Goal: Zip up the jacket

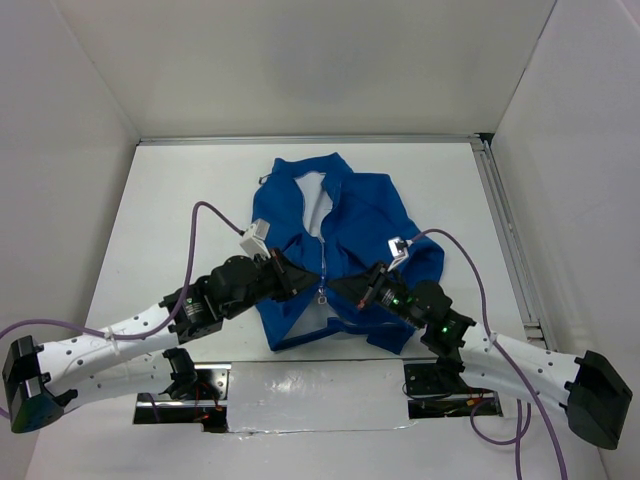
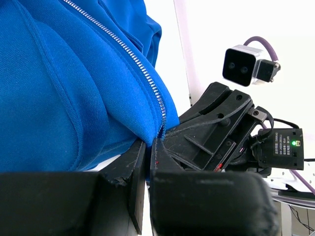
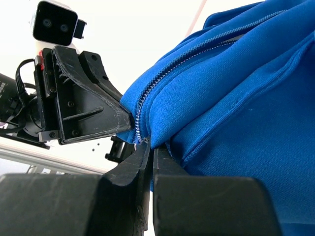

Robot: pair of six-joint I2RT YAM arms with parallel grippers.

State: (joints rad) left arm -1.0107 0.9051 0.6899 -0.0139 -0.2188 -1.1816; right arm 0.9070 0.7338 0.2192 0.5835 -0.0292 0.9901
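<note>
The jacket (image 1: 350,230) is bright blue soft fabric, lying front-up and rumpled on the white table (image 1: 170,190), about mid-table. Its collar is at the far end and its hem at the near end. A silvery zipper (image 1: 323,262) runs near-to-far down the middle. At the collar the front gapes in a narrow V showing the white lining (image 1: 318,200). Nearer, the front edges lie together. Whether the teeth mesh there is unclear.
</note>
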